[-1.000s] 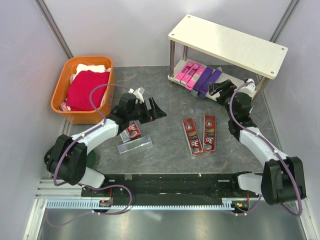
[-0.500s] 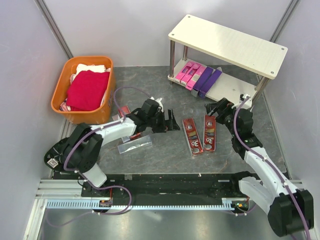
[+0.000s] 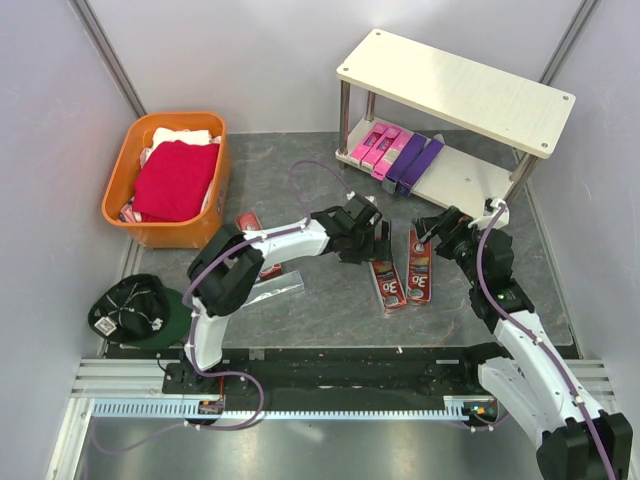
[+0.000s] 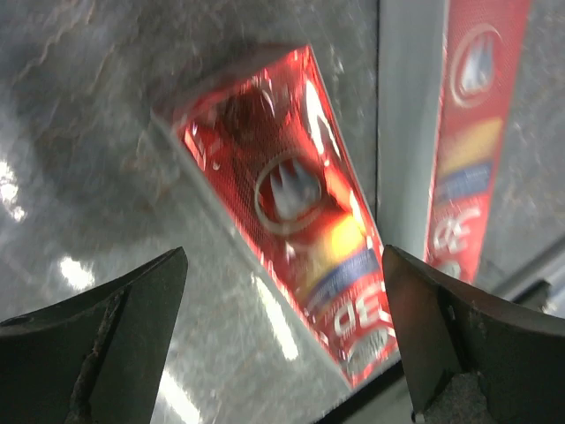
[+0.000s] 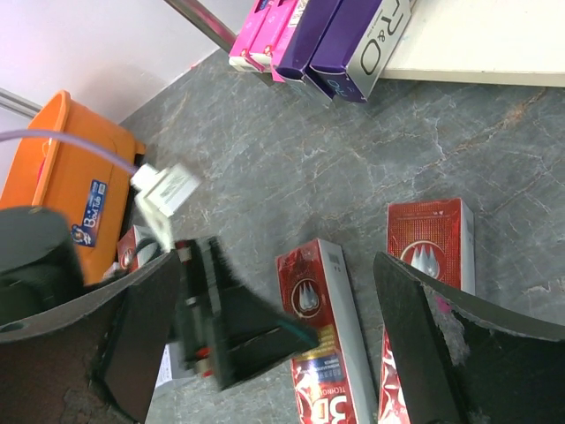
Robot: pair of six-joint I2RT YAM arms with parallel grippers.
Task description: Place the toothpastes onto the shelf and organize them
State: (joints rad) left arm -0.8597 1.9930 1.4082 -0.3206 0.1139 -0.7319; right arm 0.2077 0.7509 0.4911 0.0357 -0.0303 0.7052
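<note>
Top external view: the shelf (image 3: 455,95) stands at the far right of the grey desk (image 3: 300,180), and its upper board is bare. On its lower board five toothpastes lie side by side at the left end: three pink cartons (image 3: 372,148), then two purple cartons (image 3: 415,160), all touching and angled the same way, with their near ends sticking out past the board's front edge. The right part of that board carries nothing.

Two red cartons (image 3: 388,282) lie flat on the desk in front of the shelf, nearly parallel and just apart. A third red carton (image 3: 268,268) lies farther left, partly hidden by the left arm, with a silver-grey carton (image 3: 270,290) just beside it.

An orange basket (image 3: 118,185) sits at the far left. It holds a folded red cloth (image 3: 175,180) on top, with a white cloth (image 3: 185,135) behind it. A dark cap (image 3: 135,310) lies near the left arm's base.

The left gripper (image 3: 380,243) is released, jaws wide, over the far end of the left of the two red cartons. Its wrist view shows that carton between the fingers (image 4: 115,309), and contact cannot be judged. The right gripper (image 3: 432,228) is also released and empty, above the far end of the right one.
</note>
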